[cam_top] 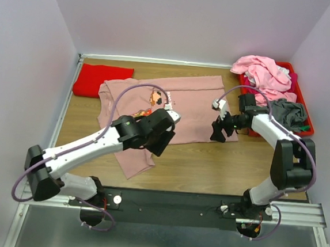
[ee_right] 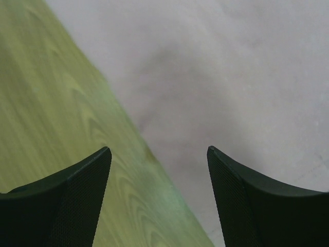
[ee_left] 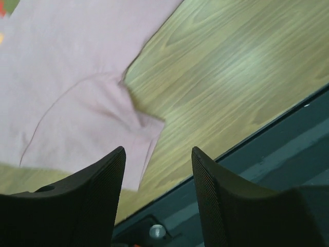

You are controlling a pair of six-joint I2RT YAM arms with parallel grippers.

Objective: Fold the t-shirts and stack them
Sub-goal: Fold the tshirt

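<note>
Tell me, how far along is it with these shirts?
Done: one red t-shirt lies folded at the far left corner. In hand: the dusty-pink t-shirt is spread flat; the left hand and right hand hover open at its edges, holding nothing. Left: fold it, stack it, then the pink t-shirts and grey t-shirt heaped in the red bin.

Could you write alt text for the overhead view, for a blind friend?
A dusty-pink t-shirt lies spread on a wooden table, a robot's left arm reaching over its near edge and the right arm at its right edge. A folded red t-shirt sits at back left; a red bin of crumpled clothes stands at back right.
</note>
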